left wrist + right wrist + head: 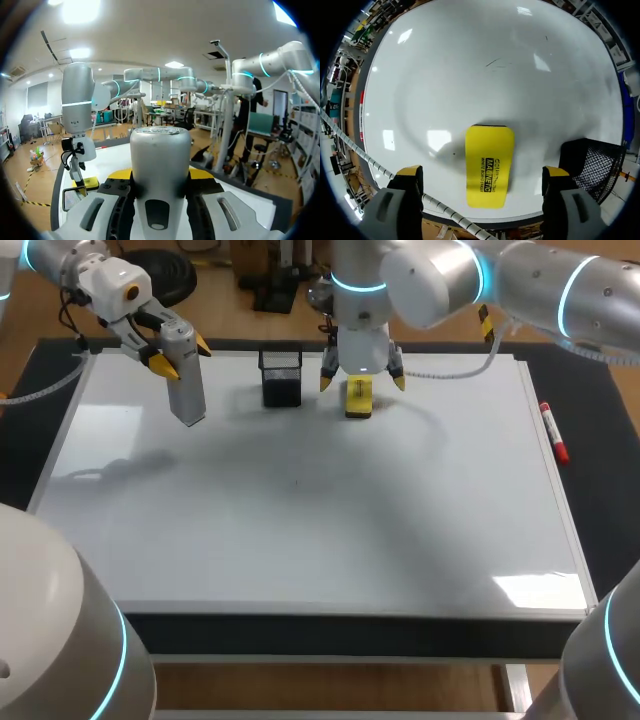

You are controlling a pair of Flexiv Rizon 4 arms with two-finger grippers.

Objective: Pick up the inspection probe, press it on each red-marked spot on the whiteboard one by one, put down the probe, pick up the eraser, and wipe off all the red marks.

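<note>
Landmark: black mesh basket (281, 380), standing at the far edge of the whiteboard (300, 540).

Left gripper (180, 355): clamped on the grey probe (186, 385), one finger on each side of its body. The probe hangs tip-down above the board, well to the left of the basket, and does not appear to touch the surface.

Right gripper (361, 382): fingers spread wide, directly over the yellow eraser (359, 398), which lies flat on the board just right of the basket. The wrist view shows one fingertip on either side of the eraser, neither touching it. Nothing is held.

Board: no red marks visible in any view, only a faint dark smudge toward the near side of the basket. A red marker (554, 432) lies off the board's edge, far right of the basket.

Step, as judged: the eraser release, while the probe is not yet put down. With no red on the board, this is likely the eraser set back after wiping. The opening right gripper points to it.

Next move: lift the right gripper straight up and leave the eraser on the board, keeping clear of the basket. The left arm should set the probe down.
</note>
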